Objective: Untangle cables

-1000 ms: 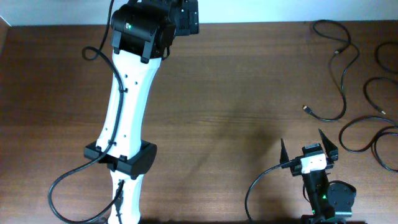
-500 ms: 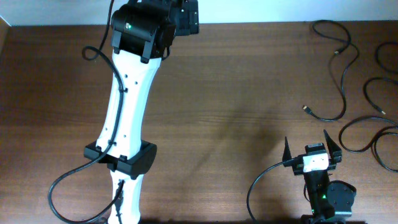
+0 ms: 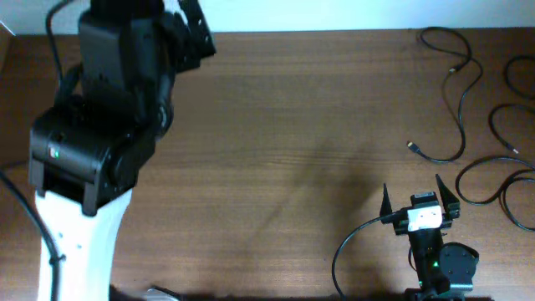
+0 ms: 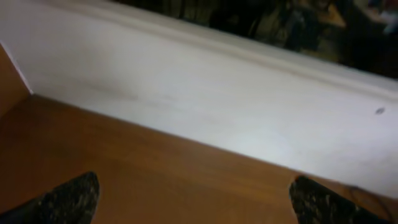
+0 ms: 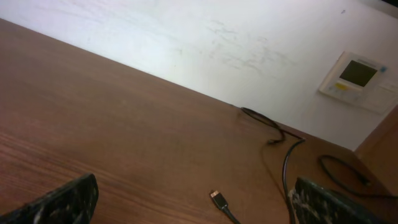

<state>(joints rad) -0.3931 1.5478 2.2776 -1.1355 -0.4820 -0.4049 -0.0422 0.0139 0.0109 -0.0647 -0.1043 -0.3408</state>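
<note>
- Overhead: the cables (image 3: 462,84) lay at the far right of the surface (image 3: 284,125), spread as loose strands, with one plug (image 3: 411,147) pointing toward the middle. The loops by the right edge ran close together and off frame, so I couldn't tell whether they crossed. The right tool (image 3: 418,201) was spread open and empty, near the cables but not touching them. The left arm (image 3: 92,142) was over the far left, well apart from them.
- Left wrist: the left tool (image 4: 196,199) was wide open with nothing between its fingers (image 4: 65,200). Only bare surface and the wall (image 4: 217,106) were ahead, with part of a cable in view at the lower right edge.
- Right wrist: the right tool was gaping and held nothing. The plug lay just ahead of it, and its cable curved back toward the wall.
- Progress, my read: no knot was visible, so the task looked mostly done. Only the right-edge loops might be left to separate.
</note>
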